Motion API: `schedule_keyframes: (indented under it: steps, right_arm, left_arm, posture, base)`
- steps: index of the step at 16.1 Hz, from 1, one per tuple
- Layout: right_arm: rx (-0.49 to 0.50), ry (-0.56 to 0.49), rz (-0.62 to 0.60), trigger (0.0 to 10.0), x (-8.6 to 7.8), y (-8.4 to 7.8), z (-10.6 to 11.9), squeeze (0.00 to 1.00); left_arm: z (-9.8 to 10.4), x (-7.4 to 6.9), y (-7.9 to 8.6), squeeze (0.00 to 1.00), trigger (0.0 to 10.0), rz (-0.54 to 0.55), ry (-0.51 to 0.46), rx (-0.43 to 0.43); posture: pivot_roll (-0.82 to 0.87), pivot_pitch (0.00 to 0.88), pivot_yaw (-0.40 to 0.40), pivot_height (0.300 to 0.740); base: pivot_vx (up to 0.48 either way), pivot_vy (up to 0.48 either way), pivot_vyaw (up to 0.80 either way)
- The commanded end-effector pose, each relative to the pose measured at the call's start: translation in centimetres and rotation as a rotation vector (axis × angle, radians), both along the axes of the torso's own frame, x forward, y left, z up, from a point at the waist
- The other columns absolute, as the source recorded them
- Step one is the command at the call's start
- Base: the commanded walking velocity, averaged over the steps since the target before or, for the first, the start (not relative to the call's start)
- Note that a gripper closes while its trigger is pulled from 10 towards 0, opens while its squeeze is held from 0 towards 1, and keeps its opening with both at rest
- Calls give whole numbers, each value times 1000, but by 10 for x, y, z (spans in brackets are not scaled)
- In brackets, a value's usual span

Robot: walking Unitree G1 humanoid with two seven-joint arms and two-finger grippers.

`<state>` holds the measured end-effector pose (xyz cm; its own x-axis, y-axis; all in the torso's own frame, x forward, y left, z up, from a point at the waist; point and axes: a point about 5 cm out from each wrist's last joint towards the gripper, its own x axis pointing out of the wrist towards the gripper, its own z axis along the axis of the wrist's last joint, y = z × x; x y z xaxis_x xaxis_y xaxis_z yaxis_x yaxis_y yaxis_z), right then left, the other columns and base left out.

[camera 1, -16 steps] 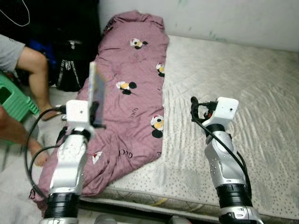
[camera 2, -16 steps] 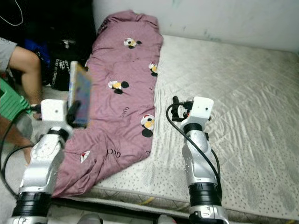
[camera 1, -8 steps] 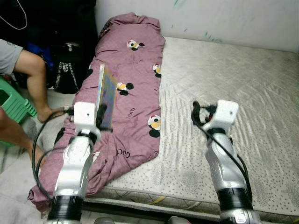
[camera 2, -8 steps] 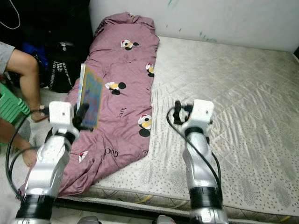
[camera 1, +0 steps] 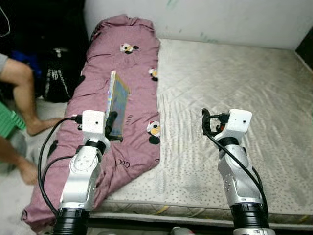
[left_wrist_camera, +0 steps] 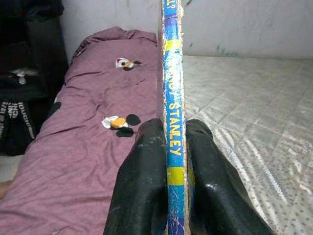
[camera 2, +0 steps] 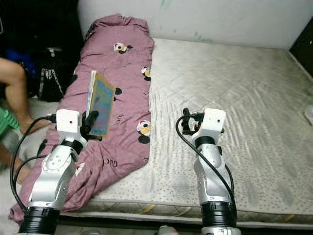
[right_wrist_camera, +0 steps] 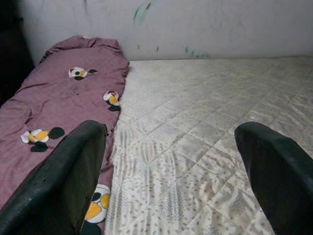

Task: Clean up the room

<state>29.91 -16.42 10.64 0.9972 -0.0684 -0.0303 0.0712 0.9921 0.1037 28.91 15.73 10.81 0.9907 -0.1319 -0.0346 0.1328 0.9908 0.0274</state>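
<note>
My left gripper (camera 1: 111,122) is shut on a thin blue and yellow picture book (camera 1: 117,105), held upright above the purple blanket (camera 1: 122,78). The left wrist view looks along the book's spine (left_wrist_camera: 174,117), pinched between the two black fingers (left_wrist_camera: 146,181). My right gripper (camera 1: 206,123) is open over the bare mattress (camera 1: 234,83) with nothing between its fingers (right_wrist_camera: 73,166). The purple blanket with cartoon mouse prints runs along the bed's left side and hangs over its front left corner.
A person's legs (camera 1: 19,93) are at the far left beside the bed, near a green stool (camera 1: 6,127) and a dark bag (camera 1: 56,78). A white wall (camera 1: 220,19) runs behind the bed. The mattress's right part is bare.
The camera has swung right, so the bed sits further left in view. The book in my left gripper has turned to show more of its cover. My right arm keeps its pose.
</note>
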Motion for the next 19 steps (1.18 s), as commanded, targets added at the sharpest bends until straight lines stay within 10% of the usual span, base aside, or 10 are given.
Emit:
schedule_keyframes:
  steps: [1, 19]
  right_arm:
    - [-2, -7, 0, 10000, -1, -1, 3, 0]
    - [-11, -9, -2, 10000, -1, 2, 7, 0]
  left_arm:
    - [12, 0, 2, 0, 10000, 3, -48, -3]
    - [12, -2, -3, 0, 10000, -2, -37, -26]
  posture:
    - [-30, 20, -41, 740]
    - [-33, 44, -37, 740]
  base:
    - [0, -304, 0]
    - [0, -184, -178]
